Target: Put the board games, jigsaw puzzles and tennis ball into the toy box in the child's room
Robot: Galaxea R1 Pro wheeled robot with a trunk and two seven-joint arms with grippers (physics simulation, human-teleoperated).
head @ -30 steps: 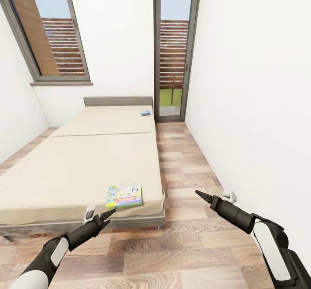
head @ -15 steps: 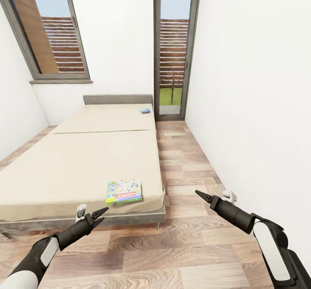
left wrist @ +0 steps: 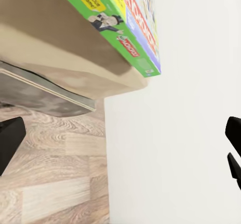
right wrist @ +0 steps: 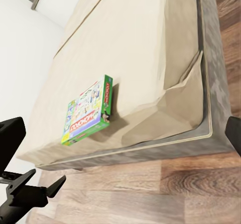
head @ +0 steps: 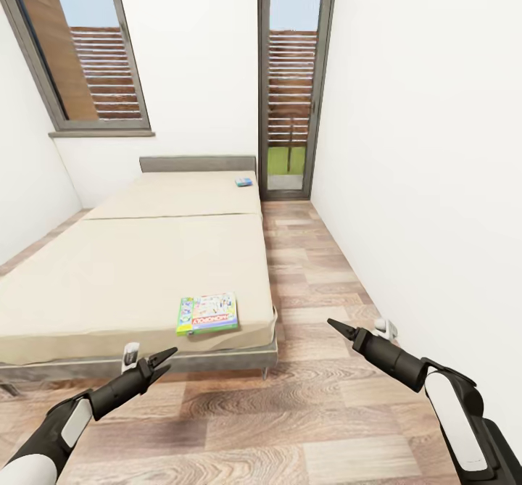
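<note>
On the beige bed (head: 130, 275), a green-edged board game (head: 208, 313) lies flat near the foot corner. A small blue board game (head: 243, 181) rests by the grey headboard. My left gripper (head: 165, 362) hangs open over the floor just short of the bed's foot, below and left of the green game. My right gripper (head: 339, 329) is open over the floor to the right of the bed. The green game (left wrist: 118, 20) shows at the mattress edge in the left wrist view. The right wrist view shows the same game (right wrist: 88, 111) and the left gripper (right wrist: 30, 194). The table, toy box, puzzles and ball are out of view.
A white wall (head: 435, 180) runs close along my right. Between it and the bed lies a strip of wood-plank floor (head: 312, 275). It leads to a tall glass door (head: 290, 86). A window (head: 80, 50) sits on the far left wall.
The camera has shifted a little, so the bed sits slightly higher in the picture. My left gripper has drawn back to the left, away from the green game. The right arm holds still.
</note>
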